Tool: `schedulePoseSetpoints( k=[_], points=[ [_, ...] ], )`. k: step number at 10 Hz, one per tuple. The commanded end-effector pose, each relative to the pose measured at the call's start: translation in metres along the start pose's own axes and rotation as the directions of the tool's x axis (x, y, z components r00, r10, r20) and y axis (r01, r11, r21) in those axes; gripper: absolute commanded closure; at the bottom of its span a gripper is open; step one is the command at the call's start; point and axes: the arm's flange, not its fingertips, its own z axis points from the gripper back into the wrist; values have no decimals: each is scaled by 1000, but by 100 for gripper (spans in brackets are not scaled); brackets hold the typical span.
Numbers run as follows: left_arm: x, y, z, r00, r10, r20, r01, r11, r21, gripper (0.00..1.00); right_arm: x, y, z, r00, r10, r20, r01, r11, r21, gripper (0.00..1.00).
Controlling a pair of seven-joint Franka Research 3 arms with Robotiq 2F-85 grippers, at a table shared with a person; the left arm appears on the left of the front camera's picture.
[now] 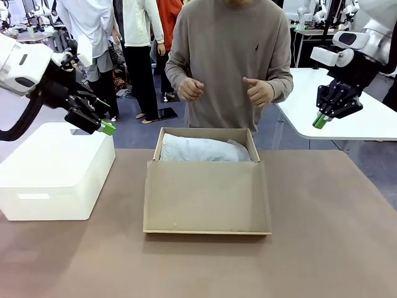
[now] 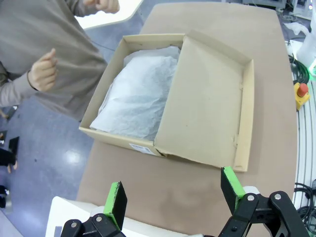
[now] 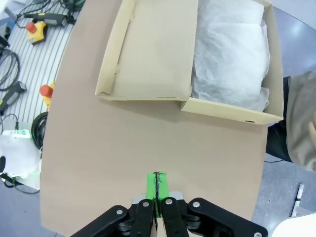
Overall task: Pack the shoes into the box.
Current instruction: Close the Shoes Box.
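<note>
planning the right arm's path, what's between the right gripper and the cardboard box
Bare brown table, nothing lying on it. In the right wrist view it runs from the right gripper to the box and its open lid flap.

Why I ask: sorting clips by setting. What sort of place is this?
Likely a robotics lab, not a shop: a red-and-yellow emergency-stop button and coiled black cables lie beside the brown table, with more people and a white table behind.

Bright, even light, seemingly overhead; soft shadow under the box; wrist views bow at edges.
</note>
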Motion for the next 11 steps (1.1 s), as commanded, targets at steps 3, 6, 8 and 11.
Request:
schedulePoseSetpoints(
  k=[3,6,8,11],
  points=[
    [-2,2,0,1000,-14,20,14,1000,-11,0,-9,-5,-11,999,20,33,-20,1000,-7,100],
    [-2,2,0,1000,-14,20,14,1000,-11,0,-32,-11,-40,990,93,104,-95,995,18,100],
    [-2,2,0,1000,-14,20,14,1000,-11,0,-48,-16,-65,979,123,164,-130,991,38,100],
    [-2,2,0,1000,-14,20,14,1000,-11,0,-64,-20,-103,962,134,237,-152,986,61,100]
  ],
)
